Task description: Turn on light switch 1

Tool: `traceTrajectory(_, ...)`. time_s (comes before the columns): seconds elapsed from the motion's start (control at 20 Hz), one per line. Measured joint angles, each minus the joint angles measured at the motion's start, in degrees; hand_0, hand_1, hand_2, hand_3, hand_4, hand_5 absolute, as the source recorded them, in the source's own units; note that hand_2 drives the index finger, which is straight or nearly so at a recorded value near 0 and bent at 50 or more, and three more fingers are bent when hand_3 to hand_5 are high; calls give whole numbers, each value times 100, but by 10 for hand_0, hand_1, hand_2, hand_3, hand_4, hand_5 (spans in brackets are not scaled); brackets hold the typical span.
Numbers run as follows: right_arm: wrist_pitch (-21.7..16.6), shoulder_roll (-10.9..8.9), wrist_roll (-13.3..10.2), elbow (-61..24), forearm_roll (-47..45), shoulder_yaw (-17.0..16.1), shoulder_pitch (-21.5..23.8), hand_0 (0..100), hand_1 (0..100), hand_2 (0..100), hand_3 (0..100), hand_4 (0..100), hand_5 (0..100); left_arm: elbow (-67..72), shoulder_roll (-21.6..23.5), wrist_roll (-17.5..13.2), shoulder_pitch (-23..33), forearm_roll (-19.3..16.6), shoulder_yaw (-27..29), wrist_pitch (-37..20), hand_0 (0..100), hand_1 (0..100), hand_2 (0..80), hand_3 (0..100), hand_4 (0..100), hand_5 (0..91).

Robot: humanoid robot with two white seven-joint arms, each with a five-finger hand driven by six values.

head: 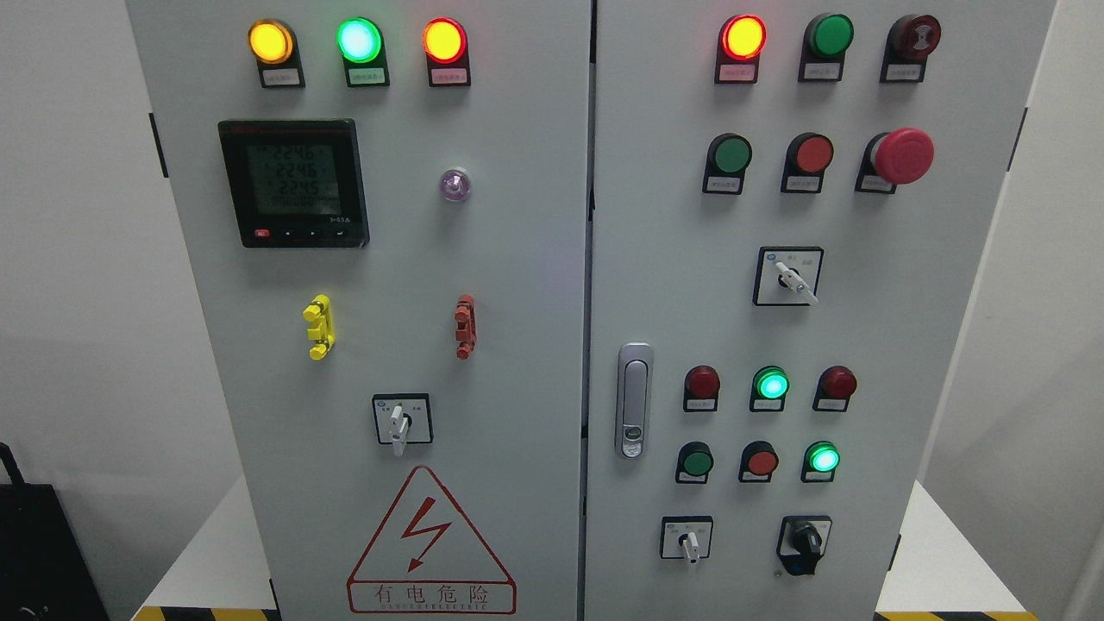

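Grey two-door control cabinet [517,285] filled the view, small white toggle switch [398,426] sat low on left door under digital meter [293,183], warning triangle [431,542] just below, nothing blocked it, no fingers showed so their state couldn't be told

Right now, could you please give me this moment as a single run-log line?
stage: not started | hands: none in view | cabinet: doors shut | top-left lamps: lit | switch 1: not identifiable, labels unreadable
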Motion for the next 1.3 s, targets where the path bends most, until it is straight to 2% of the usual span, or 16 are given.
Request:
traceTrajectory(0.25, 0, 0, 0, 0, 0, 0, 0, 0, 0, 0, 0, 0, 0, -1274, 20, 18, 185, -178, 235, -443, 389, 162, 86, 289, 380, 7)
traceTrajectory(0.5, 0, 0, 0, 0, 0, -1, 0, 0, 0, 0, 0, 0, 0, -2482, 32, -83, 269, -239, 429, -528, 389, 182, 175, 409, 533, 185)
traceTrajectory(0.75, 0, 1, 0, 0, 0, -1, 0, 0, 0, 0, 0, 0, 0, -3567, 41, -342, 299, -254, 554, -552, 360, 178, 197, 446, 568, 219)
traceTrajectory(0.85, 0, 1, 0, 0, 0, -1, 0, 0, 0, 0, 0, 0, 0, -3954, 43, -405, 282, -256, 589, -552, 353, 181, 228, 471, 591, 239)
traceTrajectory(1.3, 0, 1, 0, 0, 0, -2, 0, 0, 0, 0, 0, 0, 0, -5300, 50, -430, 60, -242, 642, -715, 342, 210, 363, 625, 723, 438)
